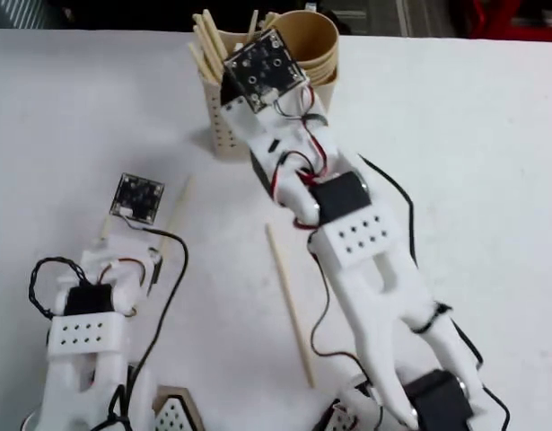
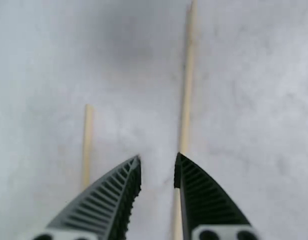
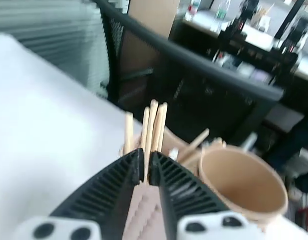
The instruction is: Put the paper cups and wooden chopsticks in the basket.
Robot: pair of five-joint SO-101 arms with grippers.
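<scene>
Well, the white worktop (image 1: 473, 162) has loose sticks lying on it, so I judge the job partway through. The step in hand is dropping a stick into the basket (image 1: 223, 135), and gathering the rest comes after. The basket is a pale perforated holder, and my right arm stretches out over it. The stacked paper cups (image 1: 319, 40) stand hard against the basket; I cannot tell whether they sit inside it or just beside it, since my arm covers the join. A bundle of wooden chopsticks (image 1: 204, 45) stands upright in the basket, its ends fanning above the rim. My right claw (image 3: 146, 156) hangs just above the basket with its jaws drawn almost together. One held chopstick (image 3: 145, 167) runs through the narrow slot between them, and I take it to be pinched there. The next move calls for easing the jaws apart so the stick falls in among the bundle and not over the basket's rim. My left claw (image 2: 157, 161) hovers low, well apart from the basket, jaws parted and holding nothing. A long chopstick (image 2: 186, 80) lies flat, passing under one finger, and a short-showing chopstick (image 2: 87, 140) lies just outside the other. A third chopstick (image 1: 289, 305) lies apart from the basket, on its near side.
</scene>
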